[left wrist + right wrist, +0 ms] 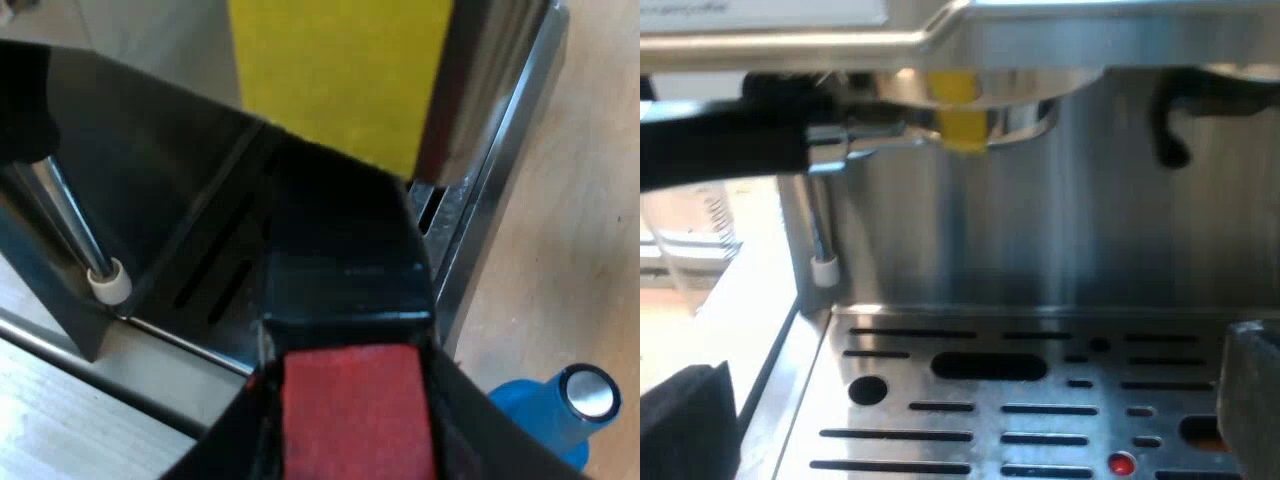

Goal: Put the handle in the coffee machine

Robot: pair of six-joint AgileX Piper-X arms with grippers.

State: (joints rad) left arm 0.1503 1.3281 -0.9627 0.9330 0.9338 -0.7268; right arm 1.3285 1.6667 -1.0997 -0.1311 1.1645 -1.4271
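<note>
- Holder (855,140) has its metal head up under the brew head at the machine (1060,230) front. Its dark handle reaches out sideways past the drip tray (1020,400) side edge. I cannot tell whether it is locked in.
- My left gripper (350,445) has its jaws closed on the handle's red end (352,400), with one black finger on each side.
- Past that grip I see the steam wand (90,250), its white tip hanging over the tray's corner, and a yellow piece (340,70) higher up on the machine.
- A blue tamper (555,410) sits on the table (580,200), just beside the edge of the machine's base.
- A measuring glass (690,235) stands beyond the tray's side edge, near the wand.
- My right gripper (965,420) hovers low over the tray, facing the machine's front. Its jaws are wide and hold nothing.
</note>
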